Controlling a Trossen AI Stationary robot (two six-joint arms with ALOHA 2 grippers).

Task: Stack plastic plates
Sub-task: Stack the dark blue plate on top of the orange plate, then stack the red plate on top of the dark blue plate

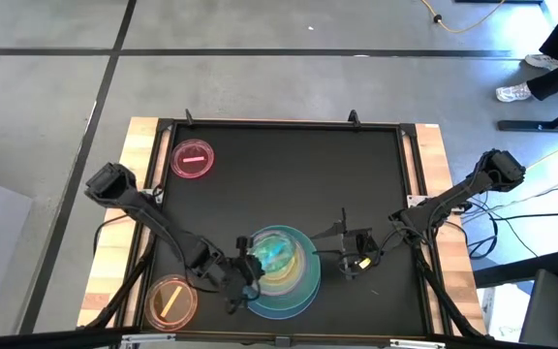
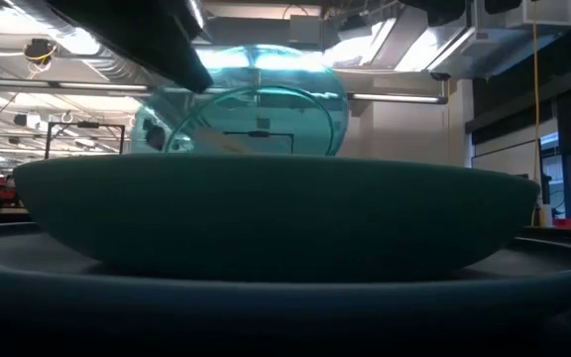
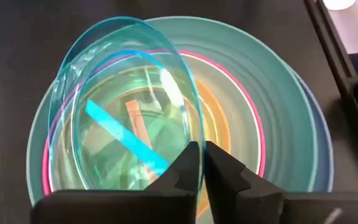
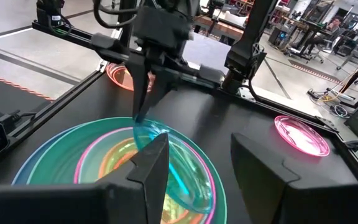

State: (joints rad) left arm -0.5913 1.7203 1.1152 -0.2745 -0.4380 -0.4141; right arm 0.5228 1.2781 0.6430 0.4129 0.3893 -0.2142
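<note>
A stack of plates (image 1: 296,291) sits near the table's near edge, with light blue, teal, pink, orange and green rims nested in the left wrist view (image 3: 278,124). A small translucent blue plate (image 3: 123,106) with a blue stick mark stands tilted over the stack (image 2: 256,114). My left gripper (image 1: 243,267) is at the stack's left side, shut on that plate. My right gripper (image 1: 345,257) hovers open just right of the stack (image 4: 210,174) and touches nothing. My left gripper (image 3: 202,155) pinches the small blue plate by its rim (image 3: 188,140), one finger on the hollow side and one on the outer side. The fingers (image 4: 143,93) come slanting down from the table's left. The held edge is raised and the plate slopes down into the stack.
A small pink plate (image 1: 193,158) lies at the far left of the black mat. A small orange plate (image 1: 170,301) lies at the near left corner. The mat's middle and far right are open surface. A raised frame (image 1: 279,123) borders the mat.
</note>
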